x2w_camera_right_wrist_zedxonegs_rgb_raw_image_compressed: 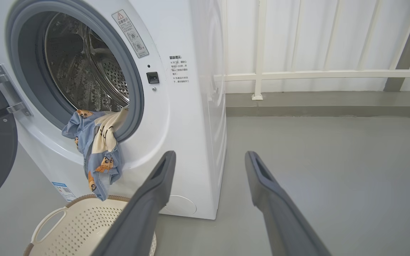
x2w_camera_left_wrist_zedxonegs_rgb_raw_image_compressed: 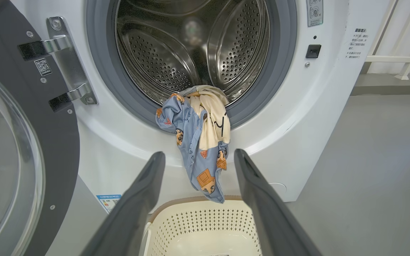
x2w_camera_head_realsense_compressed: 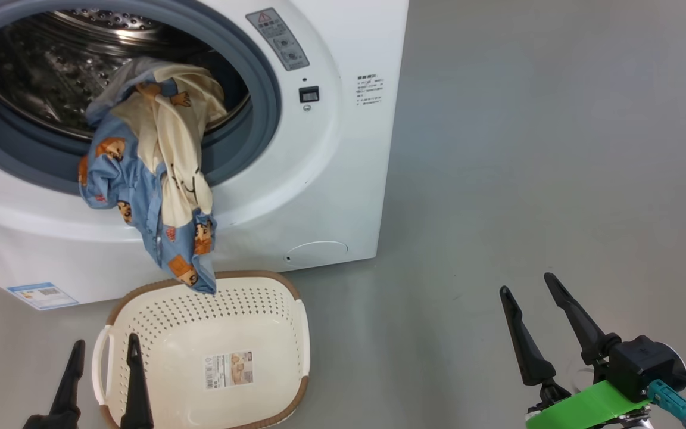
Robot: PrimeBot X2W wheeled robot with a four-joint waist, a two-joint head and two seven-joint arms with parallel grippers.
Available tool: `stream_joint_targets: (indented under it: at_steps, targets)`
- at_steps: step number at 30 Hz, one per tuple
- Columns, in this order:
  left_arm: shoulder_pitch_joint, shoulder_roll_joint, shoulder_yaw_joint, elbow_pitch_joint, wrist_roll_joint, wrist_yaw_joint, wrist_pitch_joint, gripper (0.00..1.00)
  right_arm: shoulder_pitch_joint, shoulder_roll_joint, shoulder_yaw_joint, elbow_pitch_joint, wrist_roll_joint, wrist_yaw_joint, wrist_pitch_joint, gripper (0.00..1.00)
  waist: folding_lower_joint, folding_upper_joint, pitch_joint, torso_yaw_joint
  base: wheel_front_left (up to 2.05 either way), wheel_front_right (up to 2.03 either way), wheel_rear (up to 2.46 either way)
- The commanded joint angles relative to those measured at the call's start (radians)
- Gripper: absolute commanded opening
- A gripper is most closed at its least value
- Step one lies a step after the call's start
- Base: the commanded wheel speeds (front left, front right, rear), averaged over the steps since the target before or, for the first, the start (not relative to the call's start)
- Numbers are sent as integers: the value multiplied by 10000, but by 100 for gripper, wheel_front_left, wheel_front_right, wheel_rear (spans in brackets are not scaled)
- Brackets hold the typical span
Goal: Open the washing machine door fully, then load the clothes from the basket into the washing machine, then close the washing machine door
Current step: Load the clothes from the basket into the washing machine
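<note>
Open drum mouth (x2w_camera_head_realsense_compressed: pixel 51 59) above clothes (x2w_camera_head_realsense_compressed: pixel 152 173) draped over its lower lip; basket (x2w_camera_head_realsense_compressed: pixel 200 322) just below; bare floor (x2w_camera_head_realsense_compressed: pixel 557 149) rightward.

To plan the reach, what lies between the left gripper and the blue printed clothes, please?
Only the cream perforated plastic basket, shown in the left wrist view.

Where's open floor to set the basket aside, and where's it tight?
Free: the floor right of the washing machine, up to the right gripper. Crowded: below the drum opening, where the clothes hang over the basket, with the washing machine door open at left.
</note>
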Motion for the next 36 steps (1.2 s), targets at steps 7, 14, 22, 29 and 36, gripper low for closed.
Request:
stream_joint_targets:
  at_steps: [7, 14, 22, 29, 36]
  targets:
    - [-361, 89, 367, -5, -165, -113, -146, 100, 41, -11, 234, -411, -118, 16, 53, 100, 0, 0, 51, 85, 0, 0, 0]
    - [-527, 63, 345, 173, -200, -140, -181, 100, -31, -5, 298, -440, -83, 16, 42, 100, 0, 0, 172, 51, 0, 0, 0]
    - [-1064, 16, 274, 637, -468, -412, -89, 100, -223, -47, 335, -501, -35, 16, 5, 100, 0, 0, 597, 62, 0, 0, 0]
    - [-2015, -17, 113, 1468, -613, -746, 126, 100, -634, -87, 461, -615, -19, 16, -47, 100, 0, 0, 1287, 19, 0, 0, 0]
    - [-3022, -198, 60, 2587, -775, -1052, 38, 100, -1098, -205, 605, -624, 131, 16, -151, 100, 0, 0, 1998, -209, 0, 0, 0]
